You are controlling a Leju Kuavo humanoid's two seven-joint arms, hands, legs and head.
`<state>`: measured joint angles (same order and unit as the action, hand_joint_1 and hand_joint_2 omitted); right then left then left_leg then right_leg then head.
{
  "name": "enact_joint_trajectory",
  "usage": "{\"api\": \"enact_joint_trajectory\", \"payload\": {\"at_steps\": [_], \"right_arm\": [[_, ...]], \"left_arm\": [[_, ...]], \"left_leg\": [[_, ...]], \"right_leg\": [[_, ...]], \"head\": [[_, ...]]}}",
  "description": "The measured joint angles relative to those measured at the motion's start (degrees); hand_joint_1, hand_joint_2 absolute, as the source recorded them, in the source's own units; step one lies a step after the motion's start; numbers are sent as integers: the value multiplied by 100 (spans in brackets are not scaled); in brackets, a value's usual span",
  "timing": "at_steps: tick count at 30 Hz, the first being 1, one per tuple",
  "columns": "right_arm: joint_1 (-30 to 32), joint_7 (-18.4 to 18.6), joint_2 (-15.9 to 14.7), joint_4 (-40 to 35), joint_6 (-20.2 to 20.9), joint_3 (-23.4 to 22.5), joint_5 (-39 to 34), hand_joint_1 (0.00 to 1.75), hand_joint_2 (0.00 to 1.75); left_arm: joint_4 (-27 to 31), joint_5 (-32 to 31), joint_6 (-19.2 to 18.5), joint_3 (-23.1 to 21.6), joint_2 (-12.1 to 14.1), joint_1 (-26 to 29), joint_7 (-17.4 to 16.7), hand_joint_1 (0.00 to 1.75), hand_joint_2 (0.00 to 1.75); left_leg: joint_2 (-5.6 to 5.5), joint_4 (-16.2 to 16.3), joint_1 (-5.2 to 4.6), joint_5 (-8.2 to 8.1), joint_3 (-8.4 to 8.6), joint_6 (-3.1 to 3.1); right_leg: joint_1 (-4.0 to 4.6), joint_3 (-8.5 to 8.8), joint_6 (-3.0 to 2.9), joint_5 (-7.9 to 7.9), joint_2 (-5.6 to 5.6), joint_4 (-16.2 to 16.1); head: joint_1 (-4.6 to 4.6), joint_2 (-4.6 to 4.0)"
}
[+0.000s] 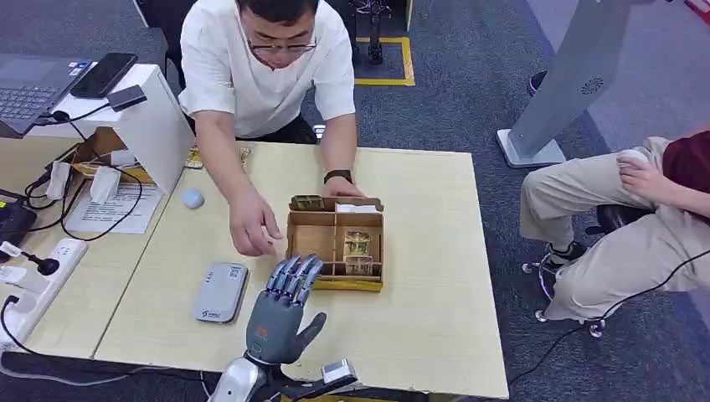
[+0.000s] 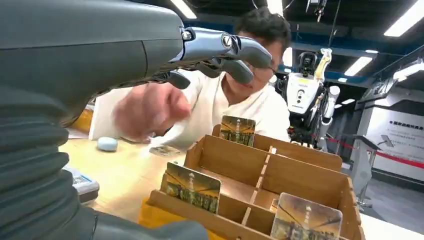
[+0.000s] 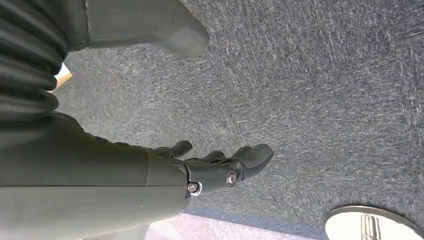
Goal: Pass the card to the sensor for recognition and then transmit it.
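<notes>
the robot's left hand [image 1: 280, 306] hovers empty with fingers spread, over the light wooden table [image 1: 435, 335] between a flat grey sensor box [image 1: 219, 291] and an open cardboard tray [image 1: 336, 247] of picture cards [image 2: 191, 186]. the right hand [image 3: 220, 167] hangs empty, fingers loosely apart, over grey carpet. a person's hand [image 1: 251, 222] reaches beside the tray.

A light wooden table [image 1: 435, 251] stands on grey-blue carpet floor [image 1: 469, 75]; long ceiling lamps [image 2: 407, 20] shine above.

The person's reaching hand [image 2: 150, 111] is blurred in the left wrist view. The robot's grey left hand [image 1: 280, 311] hides part of the wooden divided box [image 1: 322, 237]; the print on the picture cards [image 1: 357, 243] is too small to tell.
</notes>
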<state>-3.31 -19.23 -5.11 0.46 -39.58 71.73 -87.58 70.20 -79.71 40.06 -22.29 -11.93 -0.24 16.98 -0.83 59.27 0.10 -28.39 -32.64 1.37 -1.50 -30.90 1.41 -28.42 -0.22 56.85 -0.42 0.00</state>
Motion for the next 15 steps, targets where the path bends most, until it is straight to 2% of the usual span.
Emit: {"api": "enact_joint_trajectory", "payload": {"at_steps": [9, 15], "right_arm": [[-11, 17, 13, 0, 0, 2, 15, 0, 175], [-23, 26, 17, 0, 0, 2, 15, 0, 175]], "left_arm": [[0, 68, 0, 0, 11, -7, 24, 12, 175], [-2, 72, 2, 0, 26, -11, 24, 16, 175]], "left_leg": [[0, 0, 0, 0, 0, 0], [0, 0, 0, 0, 0, 0]], "right_leg": [[0, 0, 0, 0, 0, 0], [0, 0, 0, 0, 0, 0]], "head": [[0, 2], [0, 2]]}}
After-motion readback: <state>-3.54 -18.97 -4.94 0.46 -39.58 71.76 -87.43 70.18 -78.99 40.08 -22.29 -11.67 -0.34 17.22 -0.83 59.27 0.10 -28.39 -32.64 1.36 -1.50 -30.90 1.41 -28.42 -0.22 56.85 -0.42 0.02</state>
